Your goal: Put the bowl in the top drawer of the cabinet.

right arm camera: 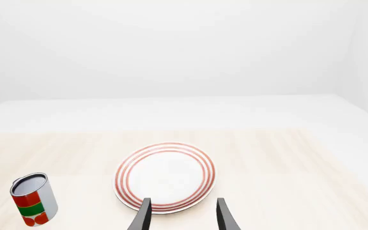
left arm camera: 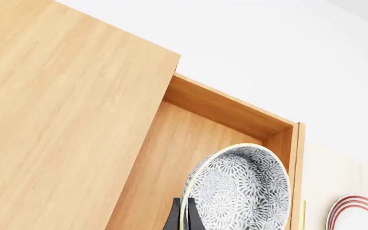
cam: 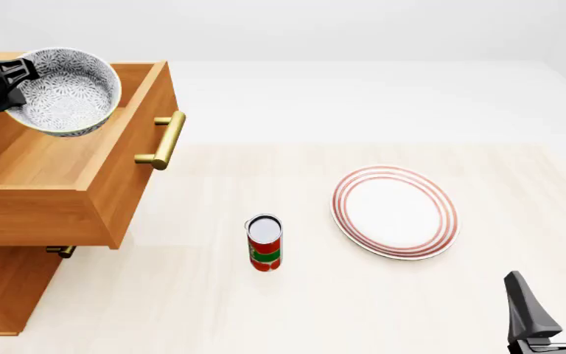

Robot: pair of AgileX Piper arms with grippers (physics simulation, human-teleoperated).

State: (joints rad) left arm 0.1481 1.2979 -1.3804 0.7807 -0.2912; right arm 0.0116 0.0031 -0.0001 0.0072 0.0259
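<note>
fingers [left arm camera: 174,216] of the left gripper [cam: 8,77] pinch the bowl [cam: 67,92] by its rim, tilted above the open top drawer [cam: 116,177]. rigid, glazed, likely slippery and breakable; rim hold suits. right gripper [right arm camera: 180,213] idle, fingers apart, near the plate [cam: 396,212].

A pale wooden table [cam: 263,317] with faint grain fills the lower part of the front view and runs back to a straight far edge. Beyond that edge lies a plain white floor [cam: 382,103], which meets a bare white wall [cam: 362,29] with only a soft seam between them. The light is even and diffuse, and shadows on the tabletop are weak.
</note>
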